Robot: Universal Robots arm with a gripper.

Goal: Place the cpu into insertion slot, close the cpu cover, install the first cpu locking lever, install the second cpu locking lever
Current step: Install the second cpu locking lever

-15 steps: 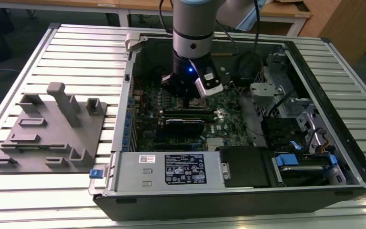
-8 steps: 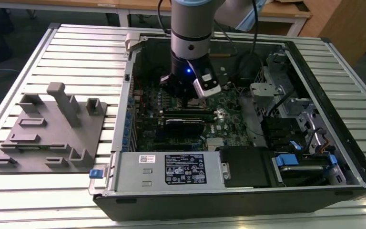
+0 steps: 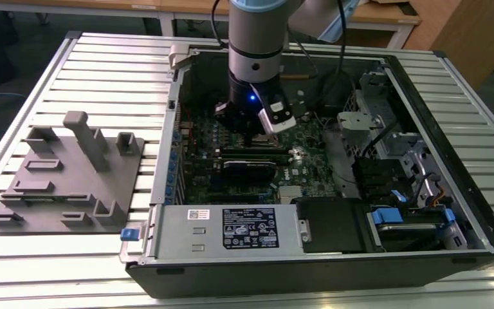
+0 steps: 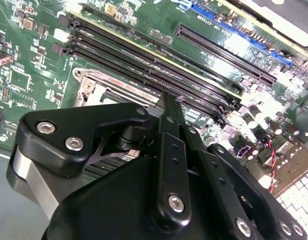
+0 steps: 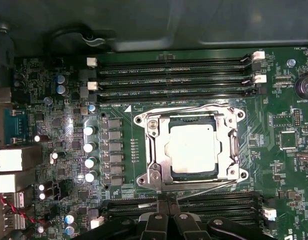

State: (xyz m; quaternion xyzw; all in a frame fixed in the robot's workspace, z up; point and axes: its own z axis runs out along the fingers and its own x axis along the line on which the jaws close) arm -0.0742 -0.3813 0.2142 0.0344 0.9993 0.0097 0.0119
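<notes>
Slatted table (image 3: 58,270): computer case (image 3: 316,270) (open), grey fixture (image 3: 67,174).

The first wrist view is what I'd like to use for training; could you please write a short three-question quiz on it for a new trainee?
1. True or false: the cpu lies in the insertion slot.
2. The cpu cover is: A) lying flat, framing the chip; B) standing upright; C) taken off the board.
3. Fill in: long black memory slots run along ___ opposite sides of the socket.
Key: 1 true; 2 A; 3 two.
</notes>
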